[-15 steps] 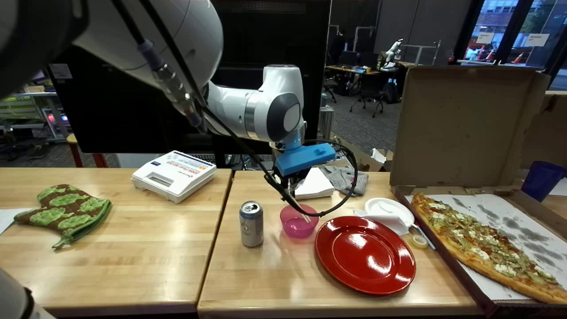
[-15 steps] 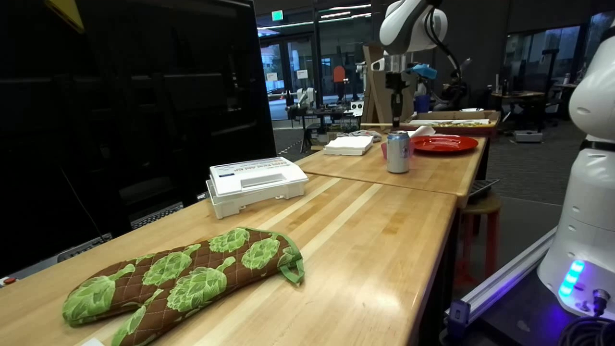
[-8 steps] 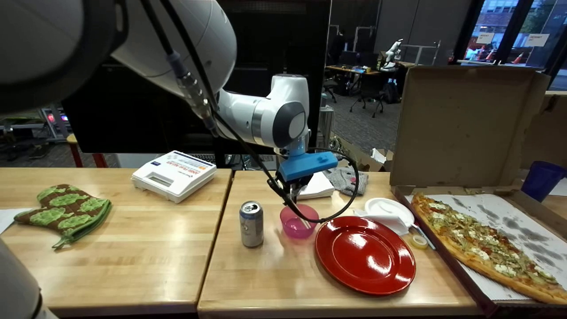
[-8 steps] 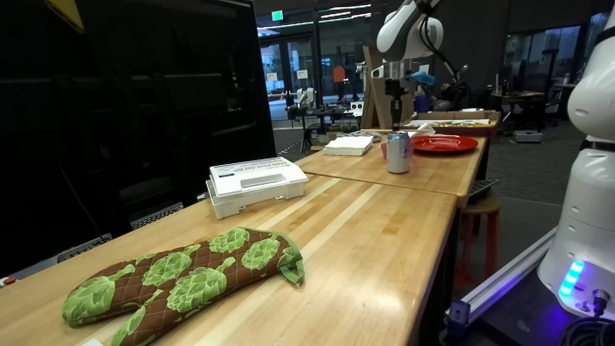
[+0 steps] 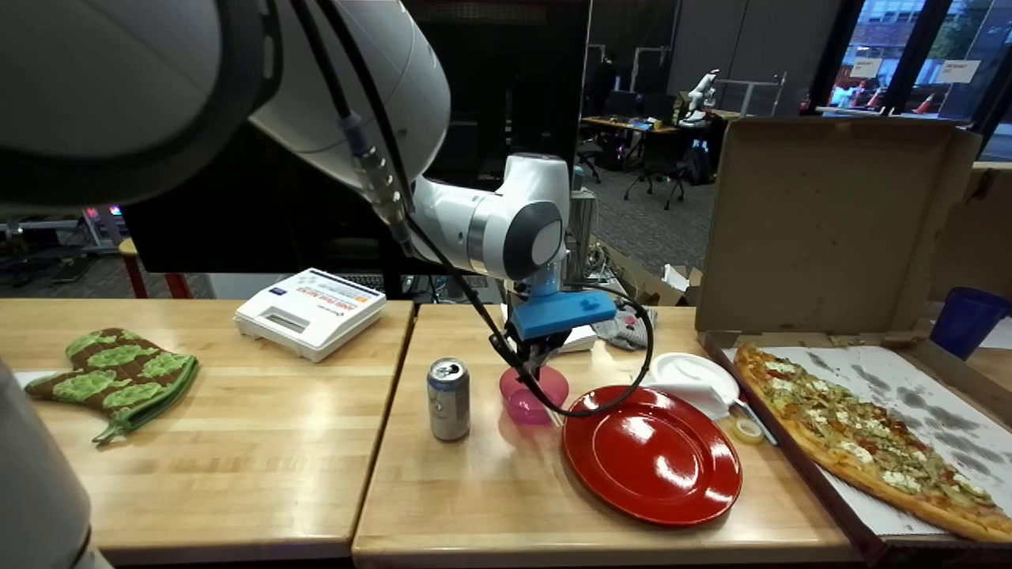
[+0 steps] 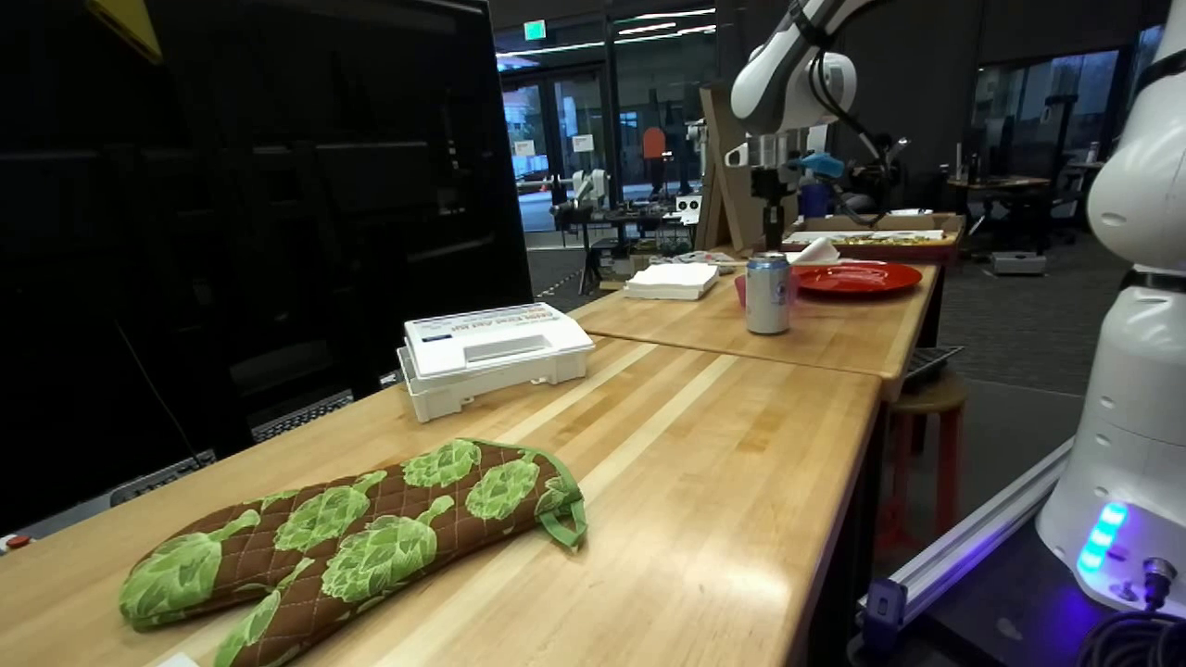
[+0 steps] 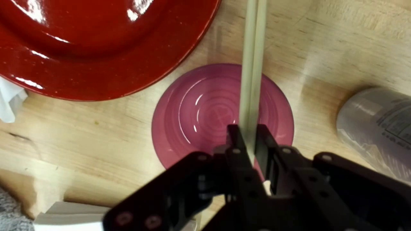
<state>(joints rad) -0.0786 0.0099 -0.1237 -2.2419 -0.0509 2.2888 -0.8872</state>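
My gripper (image 7: pixel 248 136) is clamped on a pair of chopsticks (image 7: pixel 252 73), its jaws pressed against them from both sides. In the wrist view the chopsticks lie side by side and run out across the pink bowl (image 7: pixel 210 118), past its rim and over the wooden table (image 5: pixel 474 514). I have the gripper pointing down over the bowl; from here I can't tell how close above it, or whether the chopsticks touch the rim. In an exterior view I make out their pale ends between the bowl and the red plate (image 5: pixel 652 458). The plate lies flat just beside the bowl, and on the bowl's opposite side a drinks can (image 5: pixel 449 399) stands upright. Also near the bowl I see a stack of napkins (image 6: pixel 672 281) next to a grey cloth (image 5: pixel 627 326). On the far side of the plate from the bowl, an open pizza box (image 5: pixel 830 229) holds a long piece of pizza (image 5: pixel 862 442). On the neighbouring table (image 6: pixel 667 556), well apart from the gripper, both exterior views show me a white case (image 6: pixel 500 347) and a green and brown oven mitt (image 6: pixel 371 537) lying flat.
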